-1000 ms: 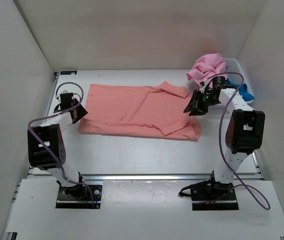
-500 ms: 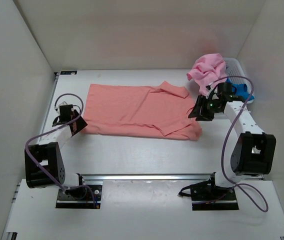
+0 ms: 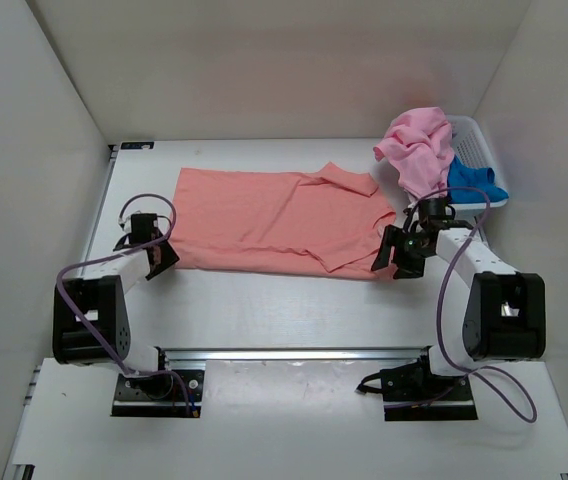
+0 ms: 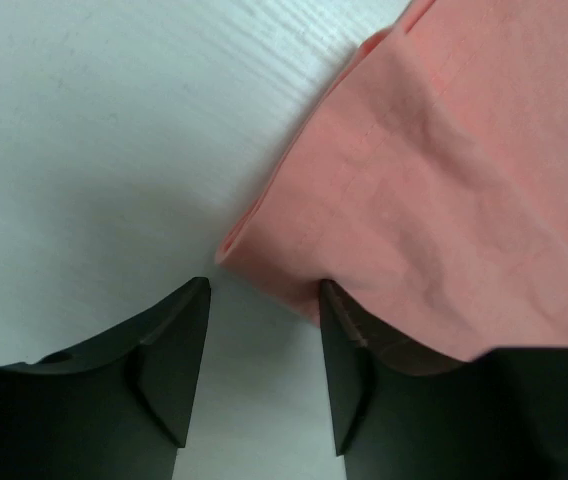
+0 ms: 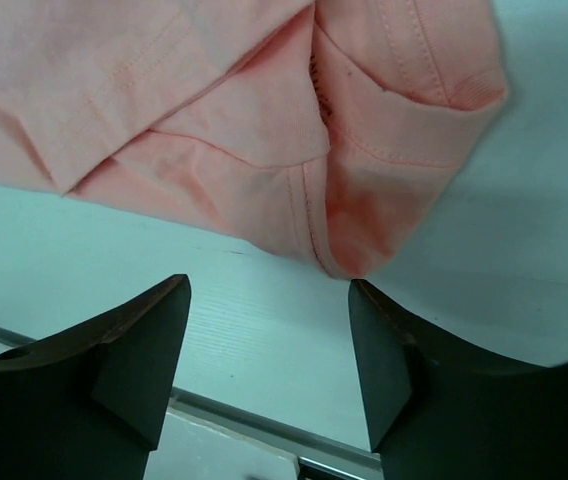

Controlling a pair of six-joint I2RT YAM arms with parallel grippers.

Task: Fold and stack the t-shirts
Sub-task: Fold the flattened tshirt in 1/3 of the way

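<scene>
A salmon-coral t-shirt (image 3: pixel 274 220) lies flat in the middle of the table, folded into a wide band, with a sleeve flap turned over near its right end. My left gripper (image 3: pixel 160 258) sits low at the shirt's near left corner. In the left wrist view that gripper (image 4: pixel 264 287) is open, and the shirt's (image 4: pixel 444 180) corner lies just ahead of the gap, by the right fingertip. My right gripper (image 3: pixel 388 262) is at the near right corner, open (image 5: pixel 269 285), with the layered hem of the shirt (image 5: pixel 214 100) just beyond its tips. Neither gripper holds anything.
A white basket (image 3: pixel 470 140) stands at the back right. A lighter pink t-shirt (image 3: pixel 419 145) is draped over its rim and a bright blue one (image 3: pixel 474 180) lies in it. A metal rail (image 3: pixel 294 352) runs along the table's near edge. White walls close in three sides.
My right gripper came from the shirt's right side down to its near right corner and opened wider. The left gripper drew in to the near left corner.
</scene>
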